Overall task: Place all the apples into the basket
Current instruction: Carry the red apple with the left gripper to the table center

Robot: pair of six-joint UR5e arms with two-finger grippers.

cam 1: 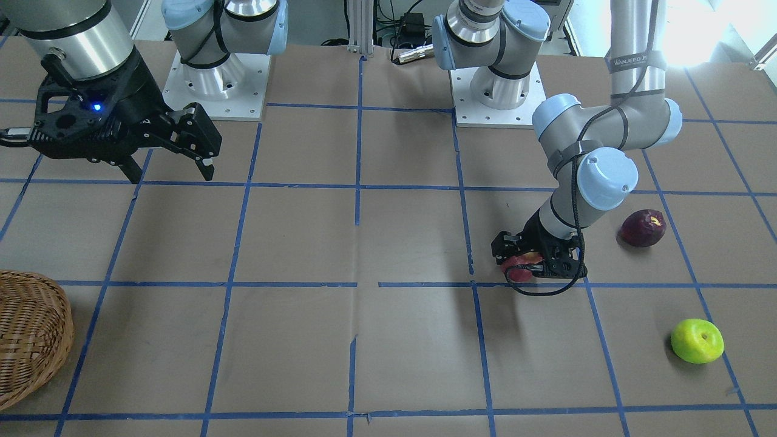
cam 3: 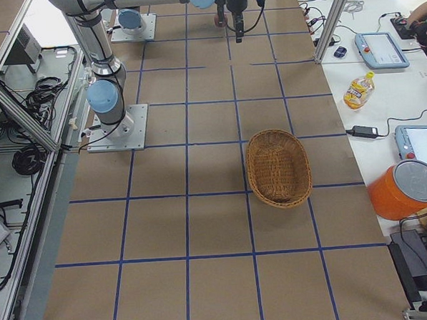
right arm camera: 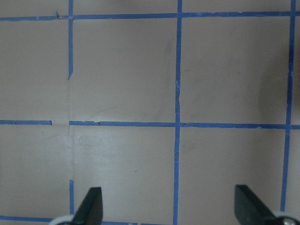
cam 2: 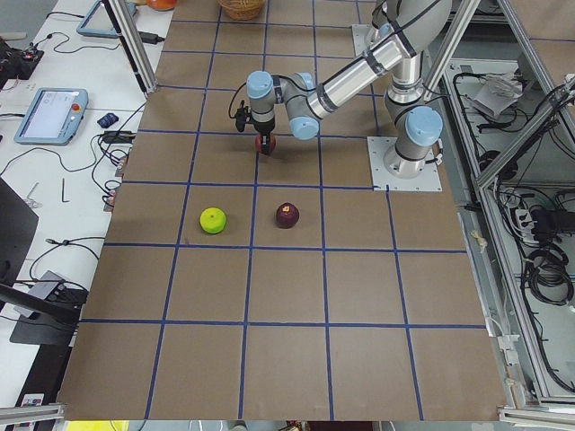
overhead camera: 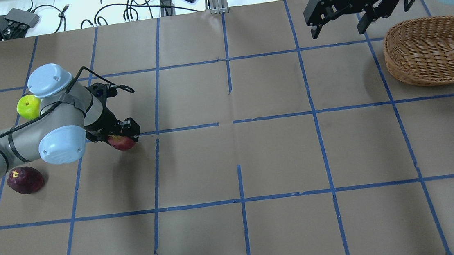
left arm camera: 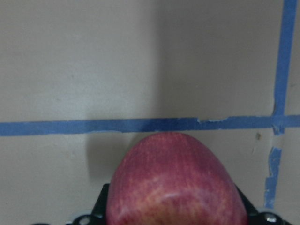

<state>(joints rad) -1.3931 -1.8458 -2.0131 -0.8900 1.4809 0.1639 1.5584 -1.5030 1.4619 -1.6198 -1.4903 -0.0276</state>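
Left gripper (overhead camera: pixel 124 137): clamped on round red apple (overhead camera: pixel 122 143).
Right gripper (overhead camera: pixel 337 31): spread wide, empty, near light-brown wicker basket (overhead camera: pixel 430 54).
Maroon apple (overhead camera: pixel 25 180), lime-green apple (overhead camera: pixel 28 106): on brown table (overhead camera: pixel 278 151).

The table (cam 1: pixel 303 243) is recorded as matt brown, ruled into squares by blue tape lines (cam 1: pixel 358 152). The red apple (left arm camera: pixel 176 187) is noted with fine yellowish streaking on its skin. The maroon apple (cam 1: pixel 643 228) is dark, with a yellowish patch at the stem dimple. The green apple (cam 1: pixel 697 340) is bright lime. The basket (overhead camera: pixel 430 50) is light brown, closely woven, with a braided rim. The left gripper (overhead camera: pixel 122 140) and right gripper (overhead camera: pixel 338 31) are black; a blue light (cam 1: pixel 96 107) is observed on the latter. The arms (cam 1: pixel 631 79) are silver-grey with pale blue joint caps (cam 1: pixel 607 177).
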